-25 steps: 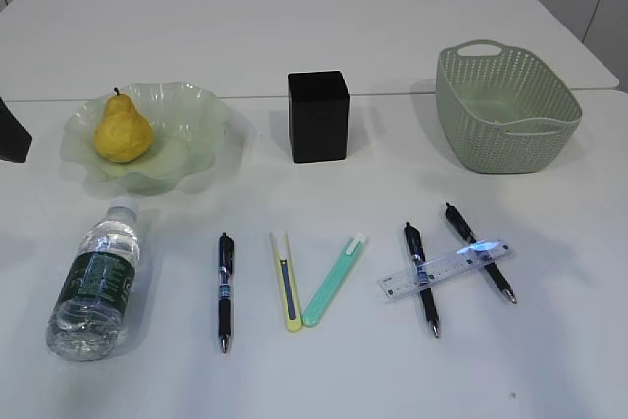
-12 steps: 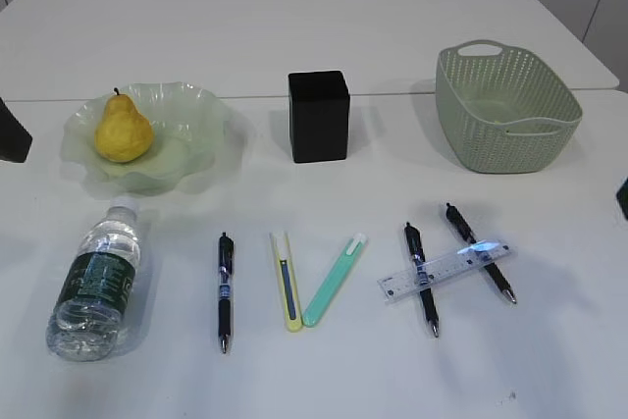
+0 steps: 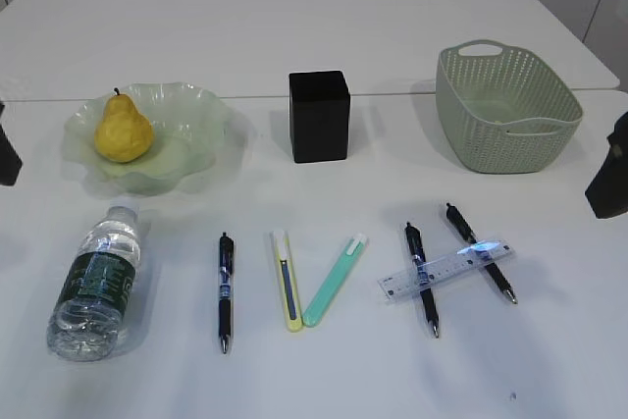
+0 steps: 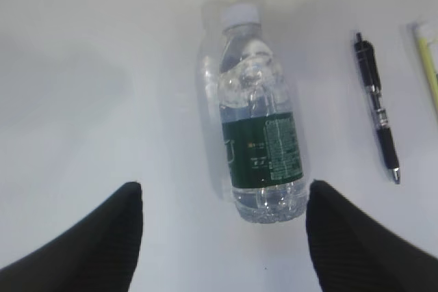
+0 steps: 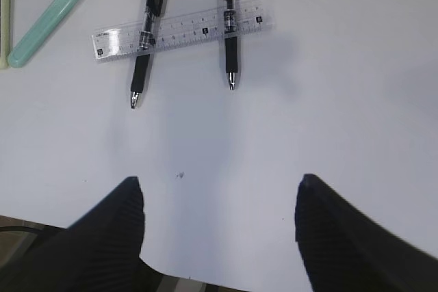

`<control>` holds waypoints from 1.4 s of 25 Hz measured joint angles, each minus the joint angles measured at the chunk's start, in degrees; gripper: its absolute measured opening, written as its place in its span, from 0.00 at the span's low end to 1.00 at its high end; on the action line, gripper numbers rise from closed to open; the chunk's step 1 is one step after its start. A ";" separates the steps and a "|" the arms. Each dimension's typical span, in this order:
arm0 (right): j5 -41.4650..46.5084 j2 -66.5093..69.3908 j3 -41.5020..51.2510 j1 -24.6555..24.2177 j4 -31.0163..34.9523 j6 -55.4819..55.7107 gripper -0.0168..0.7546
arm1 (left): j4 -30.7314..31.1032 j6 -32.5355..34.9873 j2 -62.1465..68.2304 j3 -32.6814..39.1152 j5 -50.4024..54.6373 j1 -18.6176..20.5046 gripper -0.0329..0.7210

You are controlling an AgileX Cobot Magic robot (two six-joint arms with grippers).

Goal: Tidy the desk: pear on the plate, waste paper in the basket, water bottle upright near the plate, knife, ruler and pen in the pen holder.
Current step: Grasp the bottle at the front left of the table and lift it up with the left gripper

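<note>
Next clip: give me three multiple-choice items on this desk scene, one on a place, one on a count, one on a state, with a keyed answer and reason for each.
1. Where is the yellow pear?
A. in the sage-green woven-look basket
B. on the pale green wavy-rimmed glass plate
C. on the bare tabletop

2. How many black pens lie on the white desk?
A. one
B. two
C. three

3. How is the clear plastic water bottle?
A. lying on its side
B. upright
C. held in a gripper

Answers: 1 B, the pear sits inside the ruffled dish. 2 C, one left of the yellow cutter, two under the clear ruler. 3 A, it lies flat, cap toward the plate.
</note>
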 joint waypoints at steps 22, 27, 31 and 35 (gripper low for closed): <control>-0.09 0.00 0.00 0.00 -0.13 0.00 0.68 | 2.22 -9.14 15.19 0.00 -8.75 -2.26 0.77; -0.09 0.00 0.00 0.00 -0.13 0.00 0.68 | 0.35 -9.23 18.44 0.00 -13.03 -2.26 0.77; 0.01 0.00 0.00 0.00 -0.13 0.00 0.68 | -0.44 -9.23 20.82 -0.25 -15.77 -2.26 0.79; 0.01 0.00 0.00 0.00 -0.13 0.00 0.68 | -0.44 -8.87 23.61 -1.53 -16.39 -2.76 0.84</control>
